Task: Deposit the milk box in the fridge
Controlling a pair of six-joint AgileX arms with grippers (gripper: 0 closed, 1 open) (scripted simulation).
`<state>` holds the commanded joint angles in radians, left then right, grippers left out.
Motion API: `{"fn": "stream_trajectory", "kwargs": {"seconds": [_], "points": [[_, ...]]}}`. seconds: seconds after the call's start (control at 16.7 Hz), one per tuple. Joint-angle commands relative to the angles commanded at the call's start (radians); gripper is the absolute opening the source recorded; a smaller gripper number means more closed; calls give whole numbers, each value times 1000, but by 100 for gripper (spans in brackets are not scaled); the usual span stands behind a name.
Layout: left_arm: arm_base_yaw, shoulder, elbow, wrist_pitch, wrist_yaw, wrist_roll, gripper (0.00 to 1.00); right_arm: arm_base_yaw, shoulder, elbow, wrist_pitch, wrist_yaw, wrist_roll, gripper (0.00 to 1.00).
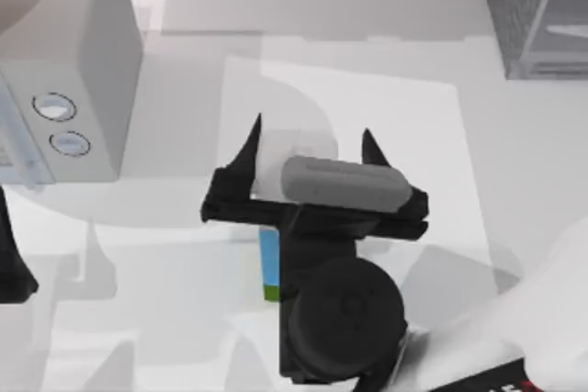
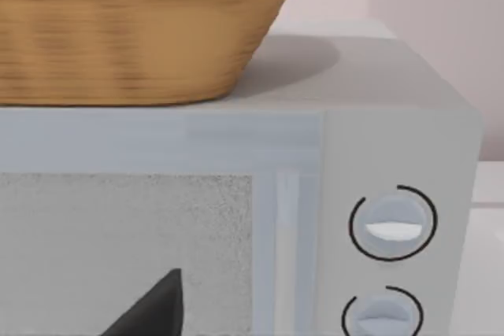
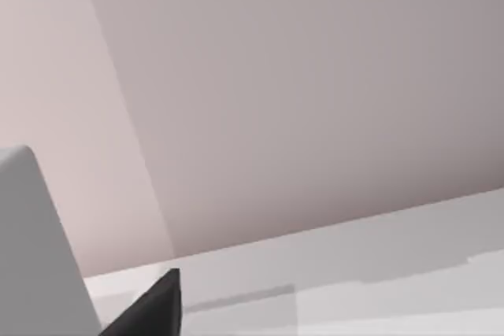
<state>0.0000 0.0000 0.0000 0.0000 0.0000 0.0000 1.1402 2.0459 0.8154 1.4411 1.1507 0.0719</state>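
Observation:
The milk box stands on the table under my right gripper (image 1: pixel 312 142). Its blue body (image 1: pixel 268 256) and green base band show beside the black wrist, and its white top (image 1: pixel 274 161) shows between the two fingers. The right gripper hovers above it, open wide, its fingers pointing toward the back of the table, and one dark fingertip (image 3: pixel 157 304) shows in the right wrist view. The fridge (image 1: pixel 528 6), dark grey and speckled, stands at the back right corner. My left gripper (image 1: pixel 9 259) is parked at the left edge, with one fingertip (image 2: pixel 153 308) facing the microwave door.
A light grey microwave (image 1: pixel 87 80) with two round dials (image 2: pixel 391 223) fills the back left. A wicker basket (image 2: pixel 134 29) sits on top of it. The pale back wall (image 3: pixel 315 100) rises behind the white table (image 1: pixel 395 61).

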Motion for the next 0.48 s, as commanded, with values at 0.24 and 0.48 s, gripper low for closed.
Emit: {"fn": "stream_trajectory", "kwargs": {"seconds": [0.24, 0.48], "points": [[0, 0, 0, 0, 0, 0, 100, 96, 221, 12, 17, 120, -15, 100], [0, 0, 0, 0, 0, 0, 100, 127, 279, 9, 15, 153, -24, 100]]}}
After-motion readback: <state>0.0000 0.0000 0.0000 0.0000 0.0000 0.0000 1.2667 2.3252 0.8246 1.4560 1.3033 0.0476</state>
